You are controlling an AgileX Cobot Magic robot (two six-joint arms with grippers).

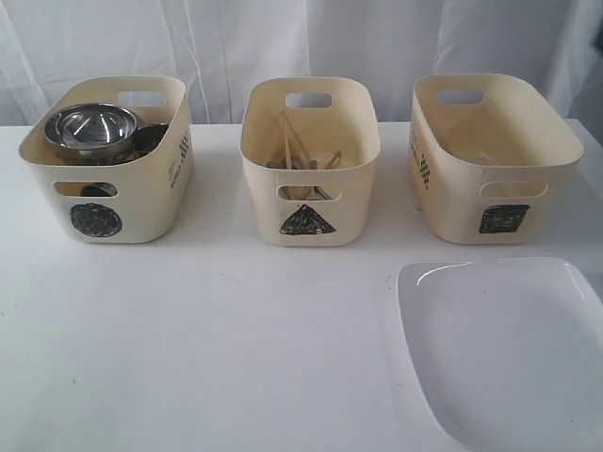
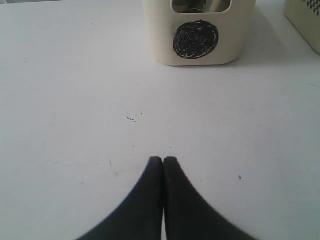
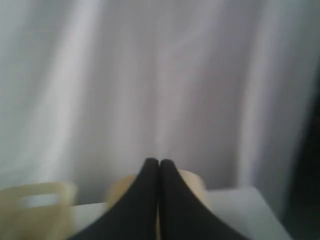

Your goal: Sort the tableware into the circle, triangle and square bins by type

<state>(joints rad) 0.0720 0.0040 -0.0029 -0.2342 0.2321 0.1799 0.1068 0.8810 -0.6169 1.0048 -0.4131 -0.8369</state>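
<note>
Closest of all lies the white square plate [image 1: 509,358], flat on the bench [image 1: 236,330] at the front right, its far corner just short of the square bin [image 1: 452,202]. Behind it three cream tubs stand in a row, well apart from one another: the circle bin [image 1: 141,202] on the left, the triangle bin [image 1: 264,202] in the middle, the square bin on the right. Steel bowls [image 1: 89,127] are stacked in the circle bin, the top one above its rim. Pale chopsticks [image 1: 287,141] lean inside the triangle bin among darker pieces I cannot make out.

Seen from its wrist, the left claw [image 2: 163,160] is clenched on nothing, tips pressed together. It hangs over the bench facing the circle bin's scribbled front, with a stretch of bench between them. The right claw [image 3: 159,162] is likewise clenched and holds nothing; it points at the curtain, with blurred cream tubs beneath it. The plate does not show in either wrist view.

White covers the bench, marked by a few small specks, and a white curtain [image 1: 283,38] hangs in folds behind the tubs.
</note>
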